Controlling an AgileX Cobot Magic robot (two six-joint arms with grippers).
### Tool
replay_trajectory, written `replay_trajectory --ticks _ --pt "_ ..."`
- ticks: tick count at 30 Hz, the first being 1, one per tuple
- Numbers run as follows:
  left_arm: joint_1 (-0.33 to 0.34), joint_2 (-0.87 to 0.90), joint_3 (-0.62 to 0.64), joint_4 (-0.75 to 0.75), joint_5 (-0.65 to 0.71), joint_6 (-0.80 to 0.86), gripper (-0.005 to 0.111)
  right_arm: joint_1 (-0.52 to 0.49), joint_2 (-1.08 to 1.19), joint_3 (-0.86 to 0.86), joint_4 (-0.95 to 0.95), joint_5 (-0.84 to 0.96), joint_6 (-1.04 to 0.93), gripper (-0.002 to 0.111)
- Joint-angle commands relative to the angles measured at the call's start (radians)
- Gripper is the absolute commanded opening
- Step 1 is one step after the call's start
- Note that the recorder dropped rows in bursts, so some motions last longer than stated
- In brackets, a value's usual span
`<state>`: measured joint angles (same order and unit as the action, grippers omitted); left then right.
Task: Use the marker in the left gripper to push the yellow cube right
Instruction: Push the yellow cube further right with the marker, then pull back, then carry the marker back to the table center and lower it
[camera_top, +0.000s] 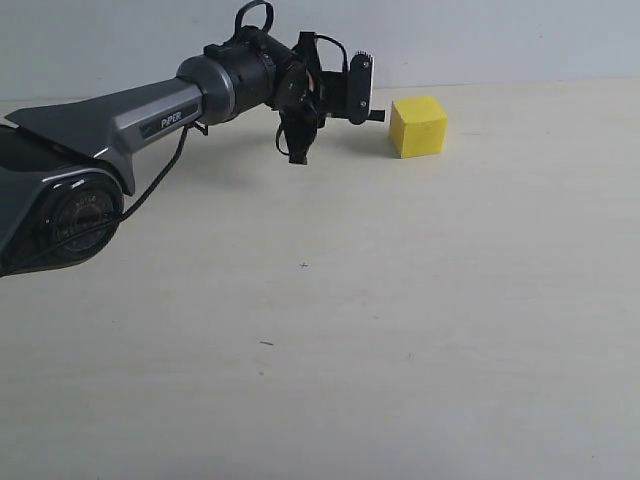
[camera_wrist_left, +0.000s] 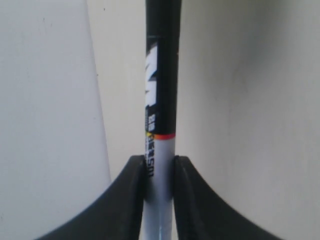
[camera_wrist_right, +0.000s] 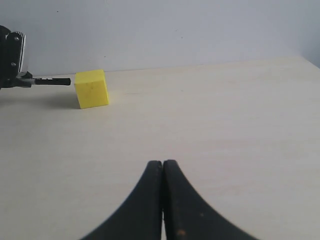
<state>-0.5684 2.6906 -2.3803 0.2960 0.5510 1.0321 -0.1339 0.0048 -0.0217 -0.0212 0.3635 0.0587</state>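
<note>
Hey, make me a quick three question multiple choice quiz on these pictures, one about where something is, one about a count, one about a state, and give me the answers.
1. In the exterior view, where is the yellow cube from the tip of the marker?
A. To its left. B. To its right. C. Beneath the arm.
2. How many cubes are on the table?
A. One. B. Two. C. Three.
3. What state is the right pincer in?
A. Gripping the cube. B. Wide open. C. Shut on nothing.

Answers: 1 B, the tip points at the cube's left face. 2 A, only one yellow cube shows in any view. 3 C, it is pressed together and empty, while the left pincer clamps the marker.
</note>
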Motion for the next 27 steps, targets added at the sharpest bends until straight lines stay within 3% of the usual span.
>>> replay_trajectory --ticks 1,6,11,15,22,27 --pt "0.003 0.0 -0.007 0.044 0.005 -0.045 0.0 0.001 -0.005 0.004 -0.005 -0.006 -0.005 0.0" --pt "0.003 0.004 -0.007 0.049 -0.034 -0.021 0.0 0.001 -0.005 0.004 -0.005 -0.006 -0.005 0.0" --pt "-0.002 0.025 -0.007 -0.062 -0.155 0.205 0.0 0.001 -0.005 0.004 -0.005 -0.006 -0.005 0.0" --pt "0.002 0.026 -0.007 -0.071 -0.129 0.187 0.0 0.001 -0.005 0.004 -0.005 -0.006 -0.005 0.0" --pt "0.033 0.003 -0.007 0.04 -0.026 -0.049 0.0 0.001 -0.005 0.004 -0.005 -0.006 -0.005 0.0" --pt "0.045 -0.045 -0.007 0.248 0.138 -0.451 0.0 0.001 -0.005 0.004 -0.005 -0.006 -0.005 0.0"
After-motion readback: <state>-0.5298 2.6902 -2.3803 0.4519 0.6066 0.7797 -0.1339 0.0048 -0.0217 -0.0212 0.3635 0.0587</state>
